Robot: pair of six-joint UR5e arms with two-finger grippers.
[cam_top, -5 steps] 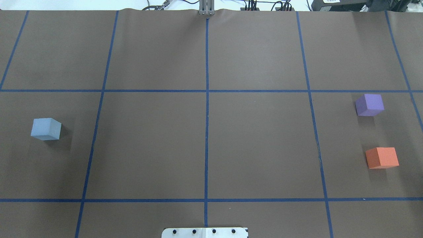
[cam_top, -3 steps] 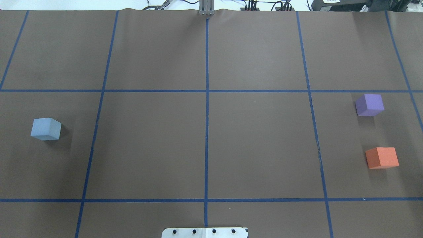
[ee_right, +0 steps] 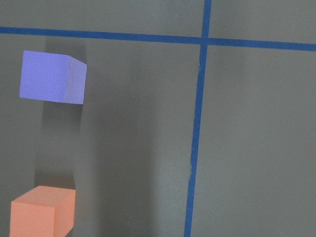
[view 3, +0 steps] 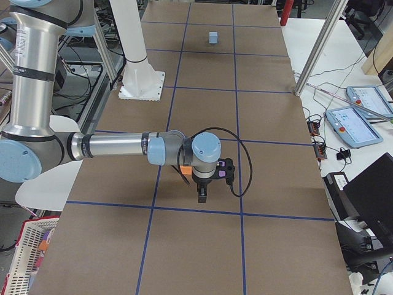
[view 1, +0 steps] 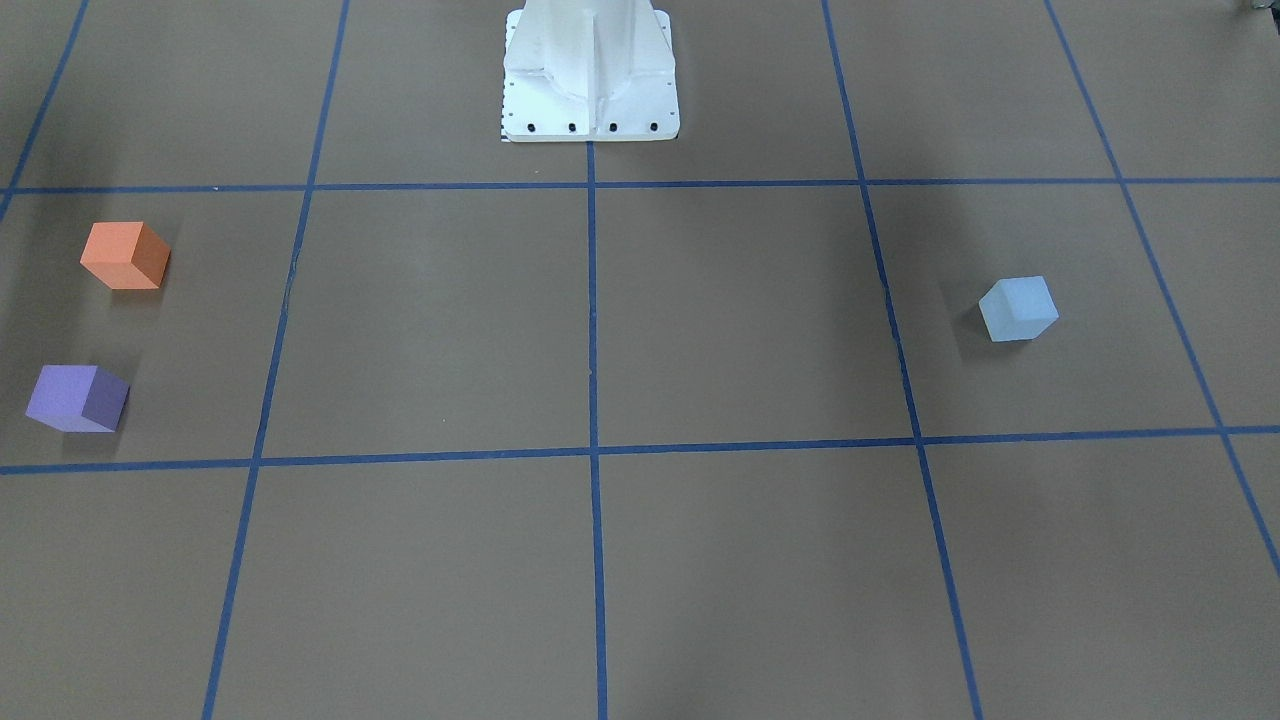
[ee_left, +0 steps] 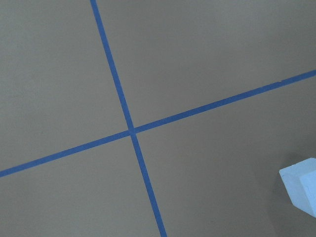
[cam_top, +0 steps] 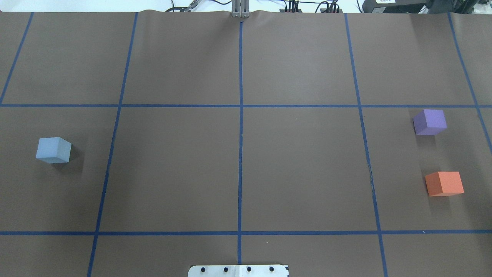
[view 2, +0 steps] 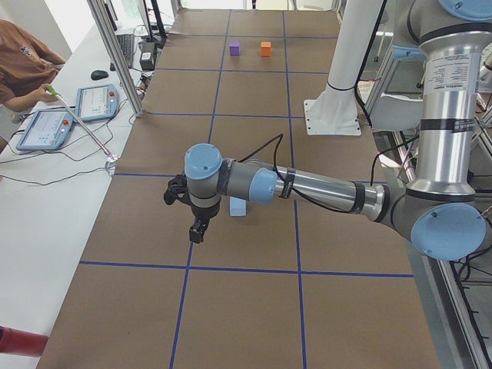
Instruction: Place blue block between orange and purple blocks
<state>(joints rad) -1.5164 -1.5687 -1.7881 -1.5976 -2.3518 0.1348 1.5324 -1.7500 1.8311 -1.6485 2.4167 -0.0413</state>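
The pale blue block (cam_top: 54, 150) sits on the brown table at my left; it also shows in the front view (view 1: 1018, 309) and at the left wrist view's lower right edge (ee_left: 301, 190). The purple block (cam_top: 430, 122) and the orange block (cam_top: 444, 183) sit apart at my far right, both in the right wrist view: purple (ee_right: 52, 77), orange (ee_right: 42, 212). My left gripper (view 2: 197, 231) hangs above the table beside the blue block (view 2: 237, 206). My right gripper (view 3: 202, 195) hangs by the orange block (view 3: 183, 174). I cannot tell whether either is open or shut.
Blue tape lines (cam_top: 240, 127) divide the table into a grid. The white robot base plate (cam_top: 238, 271) stands at the near edge. An operator (view 2: 19, 61) with tablets sits beyond the far edge, behind a metal post (view 2: 115, 54).
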